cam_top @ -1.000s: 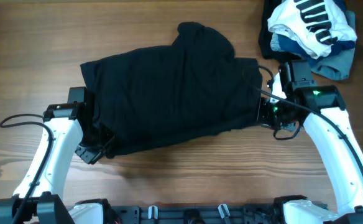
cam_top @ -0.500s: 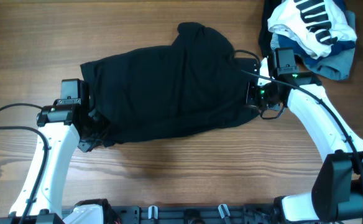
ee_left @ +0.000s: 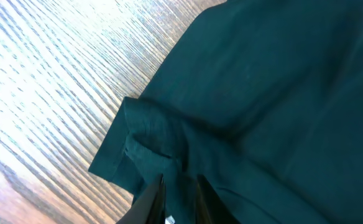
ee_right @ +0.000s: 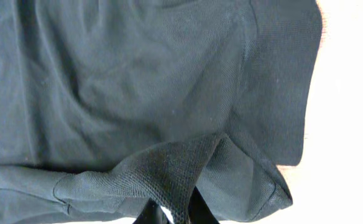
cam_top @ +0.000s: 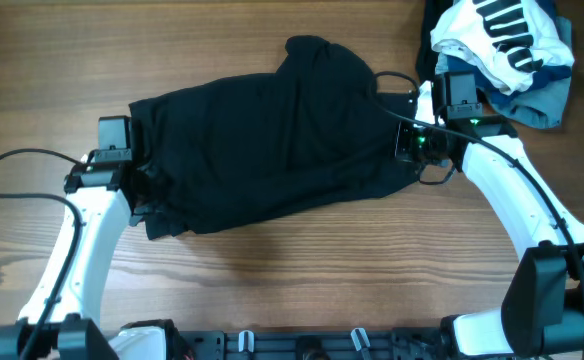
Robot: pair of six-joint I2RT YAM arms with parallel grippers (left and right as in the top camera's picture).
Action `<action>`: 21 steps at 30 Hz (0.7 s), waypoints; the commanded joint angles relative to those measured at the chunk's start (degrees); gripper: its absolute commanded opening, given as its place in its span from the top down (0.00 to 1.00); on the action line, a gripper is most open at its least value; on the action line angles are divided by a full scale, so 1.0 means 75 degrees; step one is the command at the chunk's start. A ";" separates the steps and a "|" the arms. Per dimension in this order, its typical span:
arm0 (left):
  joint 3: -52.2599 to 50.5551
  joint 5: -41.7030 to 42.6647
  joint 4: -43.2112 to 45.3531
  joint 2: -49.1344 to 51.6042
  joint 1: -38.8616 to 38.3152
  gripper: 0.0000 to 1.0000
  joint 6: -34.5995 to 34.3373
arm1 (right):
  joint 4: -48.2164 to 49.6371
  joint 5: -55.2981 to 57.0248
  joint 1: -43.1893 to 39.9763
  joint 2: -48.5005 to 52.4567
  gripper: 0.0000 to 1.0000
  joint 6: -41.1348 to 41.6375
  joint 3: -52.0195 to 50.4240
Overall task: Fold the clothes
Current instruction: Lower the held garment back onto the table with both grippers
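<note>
A large limp black fabric garment (cam_top: 282, 150) is lying across the middle of the brown wooden table (cam_top: 302, 290), spreading from left to right, with one rounded part reaching to the far side. The left arm (cam_top: 92, 230) is standing at the near left corner of the garment. In the left wrist view its jaws are nearly closed, and the hem is lying free below them. The right arm (cam_top: 512, 190) is working at the right edge. In the right wrist view its jaws are pinching a ridge of the knitted cloth, which is rising toward them like a small tent. So only the right arm is holding the garment.

I am judging that the cloth is light and very soft, with no stiffness. It is probably sagging and wrinkling wherever it is not supported, and a thin pinch may be slipping out. Hems and corners are looking like the best places to hold, because the cloth is thicker there.

In the far right corner a crumpled white garment with black stripes (cam_top: 492, 35) is lying on a light blue garment (cam_top: 537, 100), just beside the right arm, so the fold should be staying away from this pile
</note>
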 commanded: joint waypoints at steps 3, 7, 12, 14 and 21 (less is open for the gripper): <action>0.0119 -0.0163 0.0309 0.0676 -0.0015 0.84 0.0041 | 0.0332 -0.0061 0.0012 0.0102 0.84 -0.0157 0.0003; 0.0119 -0.0166 0.0615 0.0892 -0.0015 0.84 0.0047 | 0.0501 -0.0058 0.0009 0.0102 0.23 -0.0157 0.0003; 0.0119 -0.0184 0.0918 0.0892 -0.0009 0.87 0.0685 | 0.0484 -0.0085 0.0009 0.0102 0.18 -0.0361 0.0020; 0.0122 -0.0157 0.0918 0.0886 -0.0009 0.87 0.0953 | 0.0187 -0.0096 0.0009 0.0102 0.18 -0.0527 0.0216; 0.1757 0.0720 -0.0452 0.0871 -0.0012 0.84 0.2075 | -0.2215 -0.0096 0.0020 0.0102 0.19 -0.1545 0.2532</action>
